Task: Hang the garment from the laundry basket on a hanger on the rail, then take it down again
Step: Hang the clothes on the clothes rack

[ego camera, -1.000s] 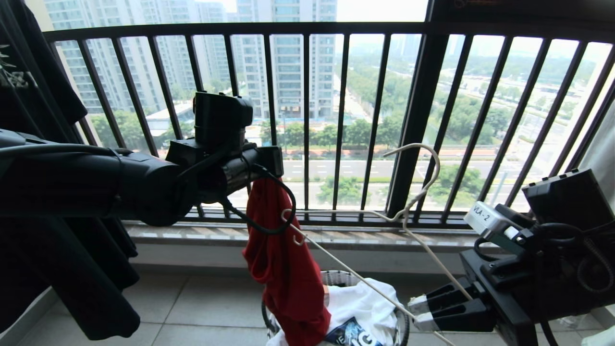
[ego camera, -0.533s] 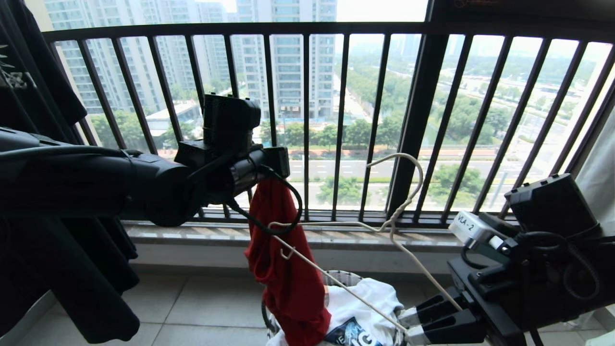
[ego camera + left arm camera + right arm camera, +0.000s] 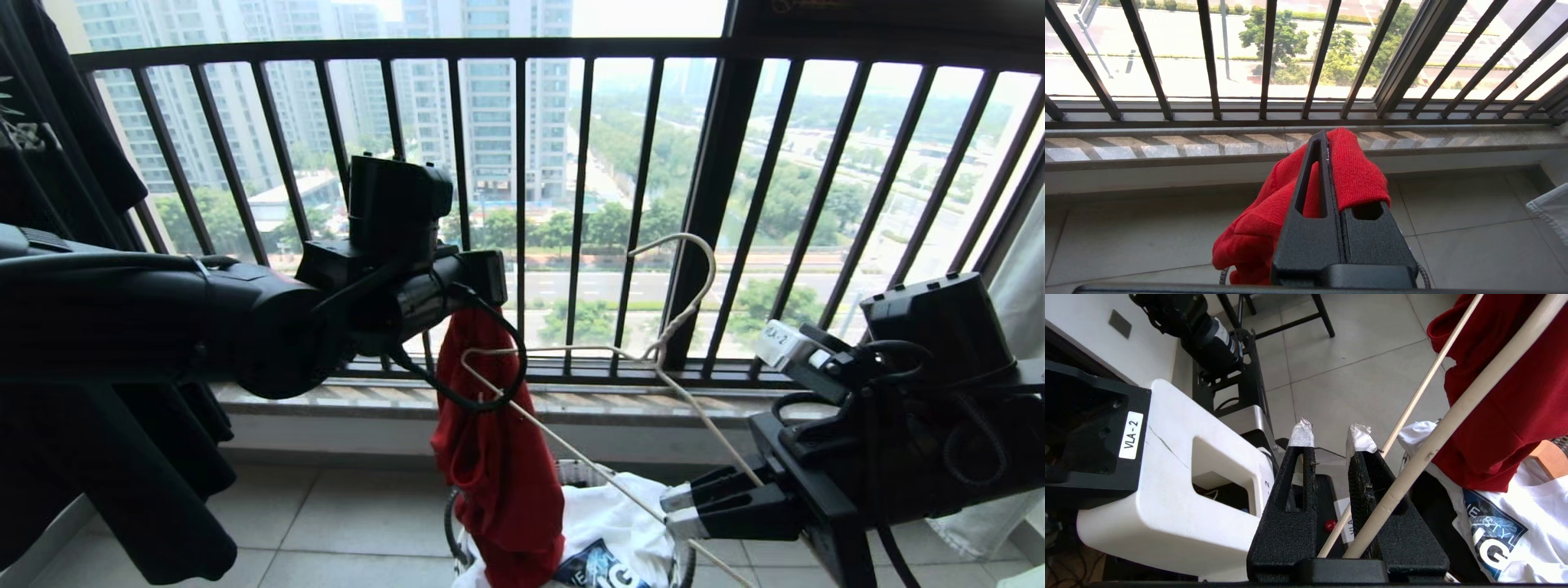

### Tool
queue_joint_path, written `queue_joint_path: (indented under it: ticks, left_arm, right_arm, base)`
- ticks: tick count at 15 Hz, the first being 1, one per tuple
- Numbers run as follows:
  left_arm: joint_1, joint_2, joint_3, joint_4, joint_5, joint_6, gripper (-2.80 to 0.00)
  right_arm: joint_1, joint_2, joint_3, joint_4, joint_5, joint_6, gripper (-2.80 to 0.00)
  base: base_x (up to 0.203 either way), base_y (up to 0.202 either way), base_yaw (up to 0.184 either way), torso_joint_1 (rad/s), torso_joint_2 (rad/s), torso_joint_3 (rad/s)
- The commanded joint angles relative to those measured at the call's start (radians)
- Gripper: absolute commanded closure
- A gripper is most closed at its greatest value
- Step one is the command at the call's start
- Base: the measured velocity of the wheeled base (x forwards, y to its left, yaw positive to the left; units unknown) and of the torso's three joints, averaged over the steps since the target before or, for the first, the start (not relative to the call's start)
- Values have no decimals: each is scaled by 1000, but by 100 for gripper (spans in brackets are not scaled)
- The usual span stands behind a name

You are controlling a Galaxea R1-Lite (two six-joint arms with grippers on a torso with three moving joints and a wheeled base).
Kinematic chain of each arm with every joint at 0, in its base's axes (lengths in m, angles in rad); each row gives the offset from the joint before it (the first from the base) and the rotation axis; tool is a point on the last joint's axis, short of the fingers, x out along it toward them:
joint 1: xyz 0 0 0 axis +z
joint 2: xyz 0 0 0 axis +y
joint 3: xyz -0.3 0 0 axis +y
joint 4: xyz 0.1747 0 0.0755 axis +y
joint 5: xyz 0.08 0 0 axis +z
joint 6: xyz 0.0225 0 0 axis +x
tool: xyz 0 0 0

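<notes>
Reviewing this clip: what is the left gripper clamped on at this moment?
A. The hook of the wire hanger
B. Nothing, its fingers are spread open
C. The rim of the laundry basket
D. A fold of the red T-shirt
D. In the left wrist view the left gripper has its fingers pressed together on a fold of the red T-shirt, which hangs down from it above the laundry basket in the head view.
</notes>
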Motion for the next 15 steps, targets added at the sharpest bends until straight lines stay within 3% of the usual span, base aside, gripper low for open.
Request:
queue_joint_path:
  ticks: [1, 11, 15]
  left_arm:
    - [-2, -22, 4, -2, 4, -1, 0]
    - [40, -19, 0, -2, 5, 13, 0]
    - [-7, -48, 23, 8, -2, 11, 0]
  right_arm:
    - [-27, 2, 0, -27, -12, 20, 0]
    - [-58, -42, 4, -28, -42, 17, 0]
    - [-54, -24, 4, -28, -39, 17, 0]
  base:
    - [0, 0, 0, 0, 0, 0]
    - [0, 0, 0, 0, 0, 0]
    - [0, 0, 0, 0, 0, 0]
